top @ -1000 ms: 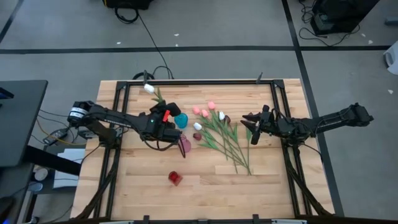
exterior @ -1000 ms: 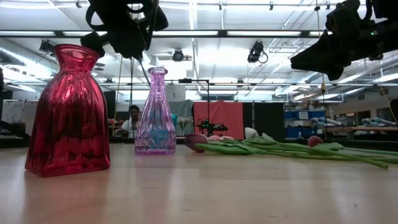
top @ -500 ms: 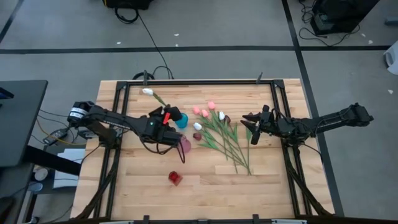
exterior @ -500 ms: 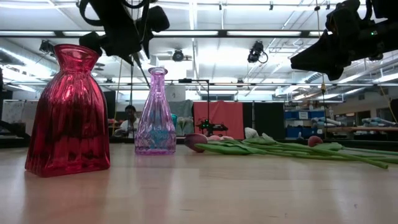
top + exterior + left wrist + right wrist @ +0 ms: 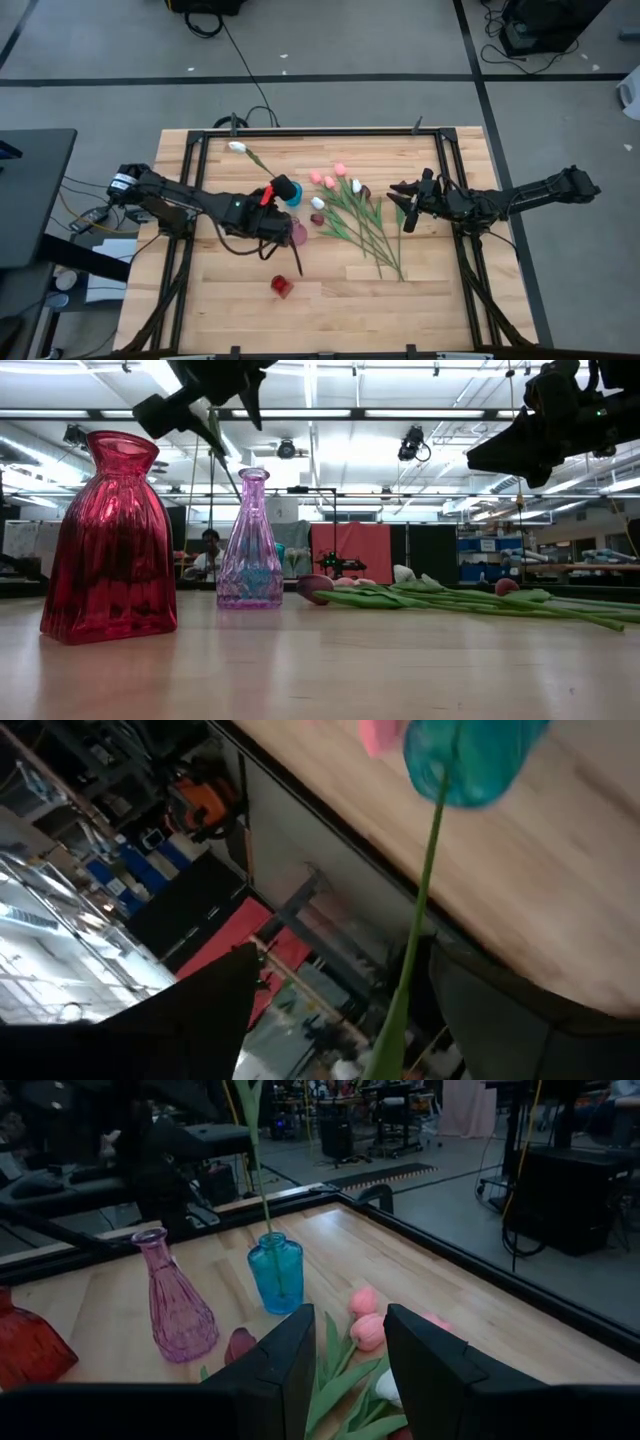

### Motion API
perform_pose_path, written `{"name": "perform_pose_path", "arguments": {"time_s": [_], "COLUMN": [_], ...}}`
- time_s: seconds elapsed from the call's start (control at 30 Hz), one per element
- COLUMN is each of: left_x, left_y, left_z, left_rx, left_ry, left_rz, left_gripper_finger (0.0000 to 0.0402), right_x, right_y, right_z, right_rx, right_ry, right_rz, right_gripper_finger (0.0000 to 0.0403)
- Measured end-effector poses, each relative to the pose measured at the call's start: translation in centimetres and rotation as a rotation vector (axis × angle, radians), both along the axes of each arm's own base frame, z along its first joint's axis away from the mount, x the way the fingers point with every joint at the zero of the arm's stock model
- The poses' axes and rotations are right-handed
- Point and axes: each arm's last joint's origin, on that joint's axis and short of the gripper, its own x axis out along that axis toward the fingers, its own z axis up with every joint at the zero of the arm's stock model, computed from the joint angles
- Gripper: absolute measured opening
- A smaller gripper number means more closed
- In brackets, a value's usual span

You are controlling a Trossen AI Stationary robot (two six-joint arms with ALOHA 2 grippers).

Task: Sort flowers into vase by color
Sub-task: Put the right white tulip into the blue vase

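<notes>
A white tulip (image 5: 238,147) stands with its stem in the blue vase (image 5: 291,195) and leans toward the far left. My left gripper (image 5: 277,192) hovers open just over that vase, and the stem (image 5: 418,930) runs between its fingers. The other flowers (image 5: 355,210), pink, white and maroon, lie in a heap on the table right of the vases. My right gripper (image 5: 405,207) hangs open above the heap's right side with nothing between its fingers (image 5: 290,1370). A purple vase (image 5: 297,232) and a red vase (image 5: 281,287) stand nearer the front. My left gripper is open around the white tulip's stem (image 5: 405,990), above the blue vase's mouth. The stem passes close beside one finger (image 5: 480,1020). I cannot tell whether it touches that finger.
The black frame rails (image 5: 300,131) run along the table's far, left and right sides. Bare wood lies in front of the red vase and at the near right. In the low view a person (image 5: 208,550) sits far behind the table.
My left gripper has opened and let go of the white tulip's stem, tipping upward as it did. The tulip stays in the blue vase, its head settled slightly farther toward the left.
</notes>
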Motion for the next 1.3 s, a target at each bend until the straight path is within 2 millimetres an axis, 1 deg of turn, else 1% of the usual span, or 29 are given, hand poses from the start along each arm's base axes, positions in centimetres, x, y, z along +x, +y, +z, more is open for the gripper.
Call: {"name": "perform_pose_path", "arguments": {"time_s": [0.13,0.23,0.37,0.5,0.63,0.73,0.83,1.0,1.17,1.3], "left_x": [0.1,-0.4,-1.0,-1.8,-3.4,-5.1,-6.8,-9.9,-12.4,-13.6], "left_y": [-0.3,-0.3,-0.4,-1.2,-1.5,-1.2,-0.7,0.4,1.2,1.5], "left_z": [0.1,0.6,1.8,2.0,0.4,-1.0,-2.0,-3.0,-5.0,-6.8], "left_rx": [-0.133,-0.293,-0.457,-0.541,-0.602,-0.663,-0.741,-0.89,-1.124,-1.327], "left_ry": [-0.142,-0.303,-0.577,-0.777,-0.892,-1.003,-1.145,-1.413,-1.595,-1.644], "left_rz": [0.064,0.164,0.294,0.284,0.243,0.217,0.192,0.168,0.212,0.301], "left_gripper_finger": [0.0309,0.0307,0.0291,0.0265,0.024,0.0225,0.0216,0.0213,0.0213,0.0213], "right_x": [0.0,0.0,0.0,0.1,0.2,0.2,0.2,0.2,0.2,0.2], "right_y": [0.0,0.0,0.0,0.0,0.2,0.3,0.3,0.3,0.3,0.3], "right_z": [0.0,0.0,0.1,0.4,0.5,0.5,0.5,0.5,0.5,0.5], "right_rx": [-0.003,-0.011,-0.029,-0.026,-0.014,-0.01,-0.01,-0.008,-0.008,-0.008], "right_ry": [0.001,0.006,0.002,-0.029,-0.044,-0.044,-0.044,-0.043,-0.037,-0.037], "right_rz": [0.001,0.002,0.005,0.012,0.075,0.095,0.094,0.101,0.102,0.105], "right_gripper_finger": [0.0135,0.0135,0.0135,0.0135,0.0135,0.0135,0.0135,0.0135,0.0135,0.0135]}}
